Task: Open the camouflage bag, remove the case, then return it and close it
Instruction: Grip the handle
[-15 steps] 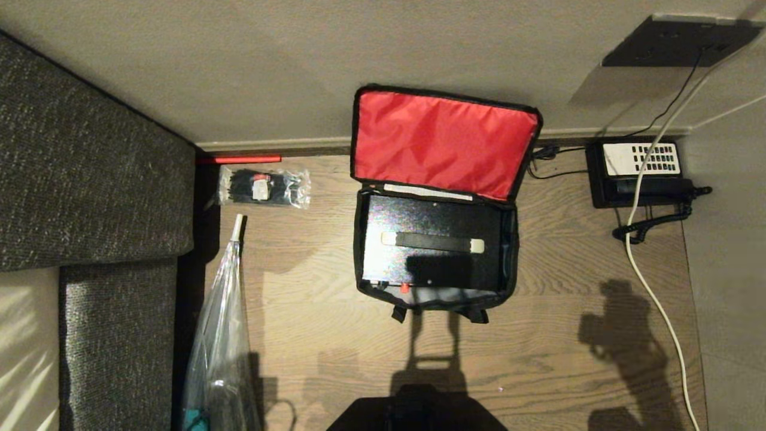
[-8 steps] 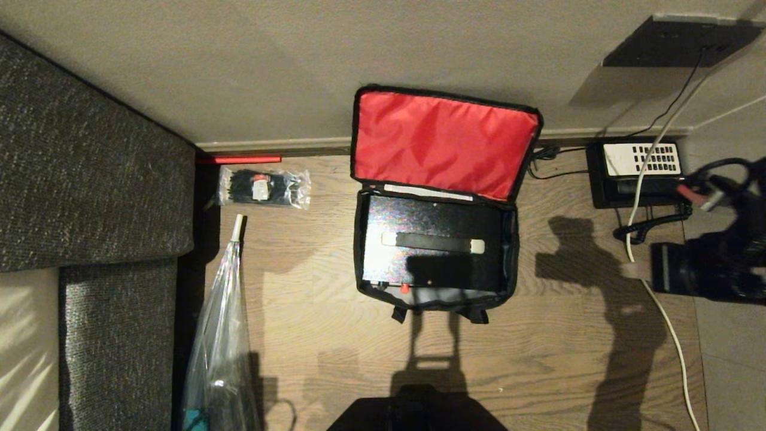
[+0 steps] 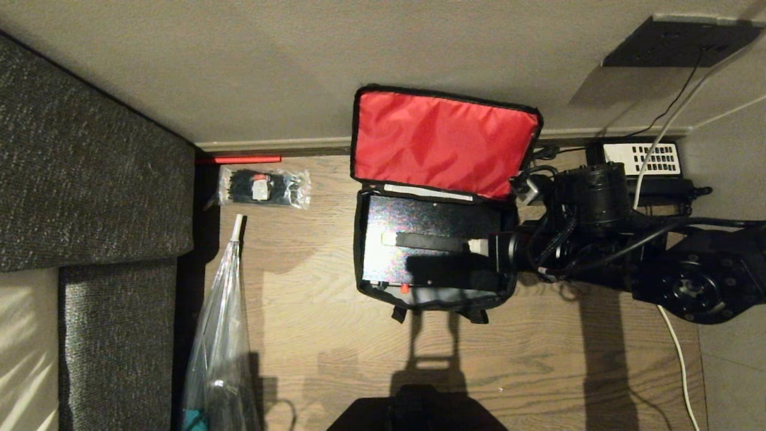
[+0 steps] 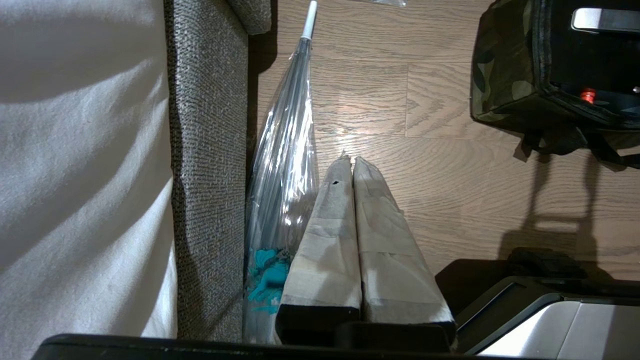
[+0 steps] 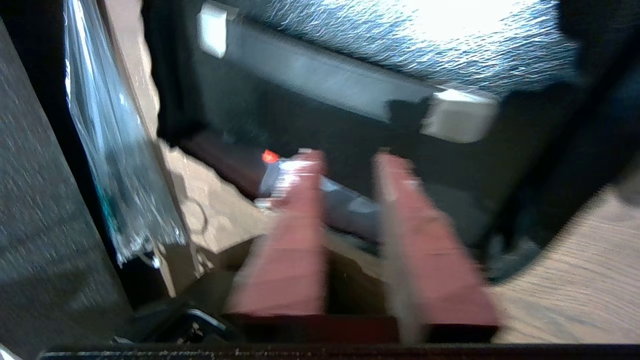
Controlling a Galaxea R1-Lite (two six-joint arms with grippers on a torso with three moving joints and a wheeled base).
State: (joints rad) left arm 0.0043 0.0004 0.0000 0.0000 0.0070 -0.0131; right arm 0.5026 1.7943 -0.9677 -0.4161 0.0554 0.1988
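One arm works: the right gripper (image 5: 347, 155), fingers parted and empty, hangs over the right end of the case (image 3: 431, 242), which sits inside the open bag (image 3: 444, 140). It should straddle the handle (image 5: 325, 85) squarely before closing. The left gripper (image 4: 348, 161), closed, is parked.

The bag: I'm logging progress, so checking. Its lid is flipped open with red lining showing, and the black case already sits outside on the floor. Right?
Not quite. In the head view the bag has its lid open, red lining showing, but the case lies inside it, not on the floor.
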